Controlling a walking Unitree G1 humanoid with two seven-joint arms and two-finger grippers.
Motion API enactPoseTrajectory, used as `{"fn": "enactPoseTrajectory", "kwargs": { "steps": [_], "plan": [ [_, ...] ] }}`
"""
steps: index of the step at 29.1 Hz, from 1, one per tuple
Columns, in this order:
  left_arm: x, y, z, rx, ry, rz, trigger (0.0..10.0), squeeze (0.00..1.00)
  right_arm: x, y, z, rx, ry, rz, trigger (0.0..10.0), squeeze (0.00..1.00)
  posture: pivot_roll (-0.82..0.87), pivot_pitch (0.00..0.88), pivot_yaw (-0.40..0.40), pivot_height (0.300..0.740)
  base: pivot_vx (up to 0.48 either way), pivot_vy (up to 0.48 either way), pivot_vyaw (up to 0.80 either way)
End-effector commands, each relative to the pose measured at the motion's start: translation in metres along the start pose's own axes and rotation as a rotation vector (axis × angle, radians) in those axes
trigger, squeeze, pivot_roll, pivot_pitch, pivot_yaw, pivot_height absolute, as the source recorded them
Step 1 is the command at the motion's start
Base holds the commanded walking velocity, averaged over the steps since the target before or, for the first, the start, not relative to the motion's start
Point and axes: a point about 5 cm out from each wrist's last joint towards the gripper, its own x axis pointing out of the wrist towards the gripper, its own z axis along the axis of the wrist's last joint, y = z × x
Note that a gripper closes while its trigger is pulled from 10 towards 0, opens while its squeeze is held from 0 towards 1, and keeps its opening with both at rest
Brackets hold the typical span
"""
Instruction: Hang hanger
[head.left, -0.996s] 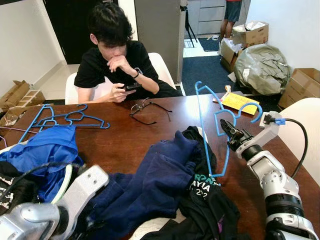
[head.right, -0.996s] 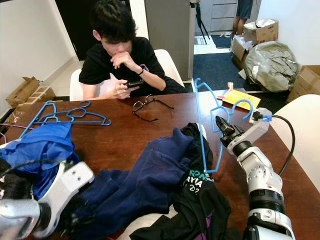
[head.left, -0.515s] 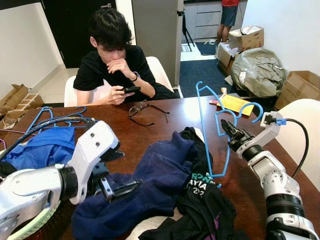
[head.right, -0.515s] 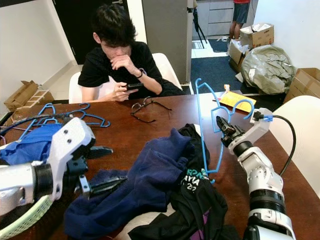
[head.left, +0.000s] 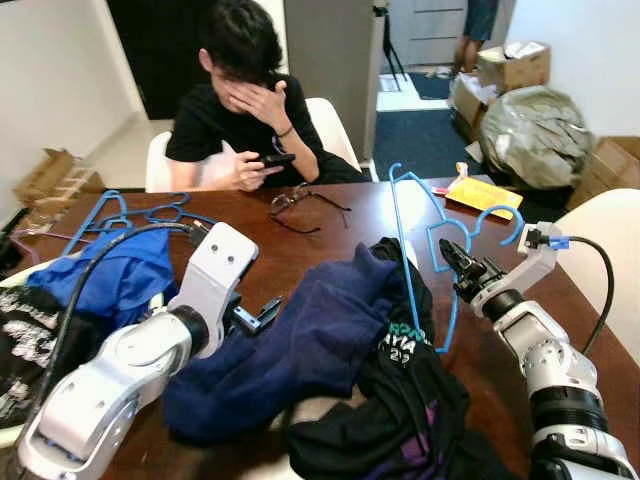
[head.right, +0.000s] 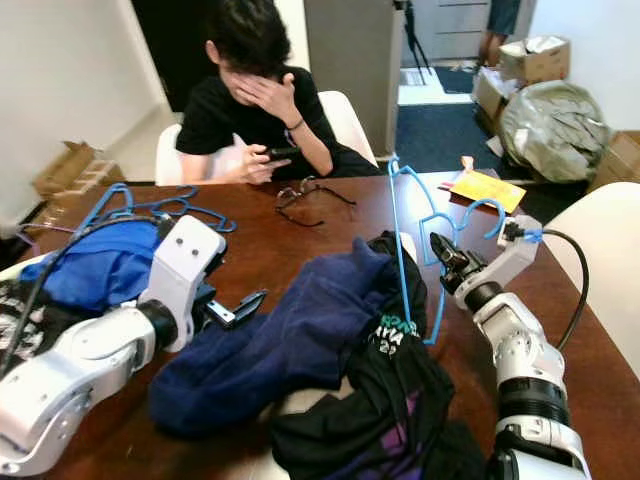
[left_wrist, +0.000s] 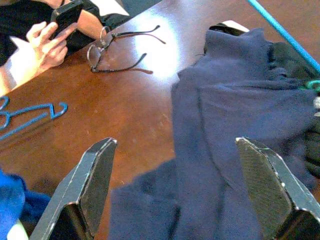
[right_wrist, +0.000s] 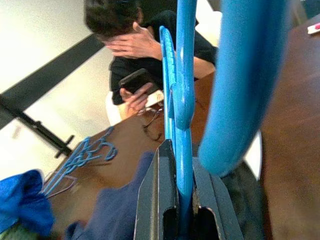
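Observation:
My right gripper (head.left: 450, 261) is shut on a blue plastic hanger (head.left: 402, 240), holding it upright over the right part of the brown table (head.left: 330, 235). The wrist view shows the hanger (right_wrist: 182, 130) clamped between the fingers (right_wrist: 155, 200). My left gripper (head.left: 258, 316) stands open above the table, just left of a navy garment (head.left: 300, 350) lying in the middle. Its two fingers (left_wrist: 90, 185) spread wide over the navy garment (left_wrist: 235, 120). A black printed garment (head.left: 400, 400) lies under and beside the navy one.
A person (head.left: 245, 110) sits across the table with a phone; glasses (head.left: 300, 205) lie before them. More blue hangers (head.left: 130, 215) and a blue garment (head.left: 110, 275) lie at the left. White chairs (head.left: 610, 250), boxes and bags stand at the right.
My left arm has swung forward and right, bringing its open gripper close to the navy garment. The camera shifted a little. The right gripper still holds the hanger in place.

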Motion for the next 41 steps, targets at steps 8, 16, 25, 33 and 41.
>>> {"fn": "enactPoseTrajectory", "kwargs": {
  "steps": [8,16,25,33,41],
  "plan": [
    [0.009,0.009,-0.020,0.014,0.028,0.123,10.0,0.00,0.001,0.002,0.002,-0.004,-0.006,0.009,10.0,0.00,0.05,0.000,0.028,0.735,0.000,0.000,0.00],
    [0.022,0.013,-0.026,0.018,-0.007,0.205,10.0,0.00,0.004,0.006,0.001,-0.002,-0.003,0.020,10.0,0.00,0.05,0.000,0.017,0.735,0.000,0.000,0.00],
    [0.023,0.044,-0.037,-0.146,-0.059,0.367,10.0,0.00,0.005,0.007,0.001,-0.003,-0.001,0.024,10.0,0.00,0.05,0.000,0.014,0.735,0.000,-0.297,0.00],
    [0.045,0.015,-0.041,-0.126,-0.021,0.089,10.0,0.00,0.006,0.008,0.002,-0.009,0.002,0.024,10.0,0.00,0.04,0.000,0.015,0.735,0.000,-0.101,0.00],
    [0.057,-0.012,-0.044,-0.090,0.014,-0.044,10.0,0.00,0.006,0.007,0.002,-0.017,0.006,0.020,10.0,0.00,0.03,0.000,0.011,0.735,0.000,0.000,0.00]
  ]
}}
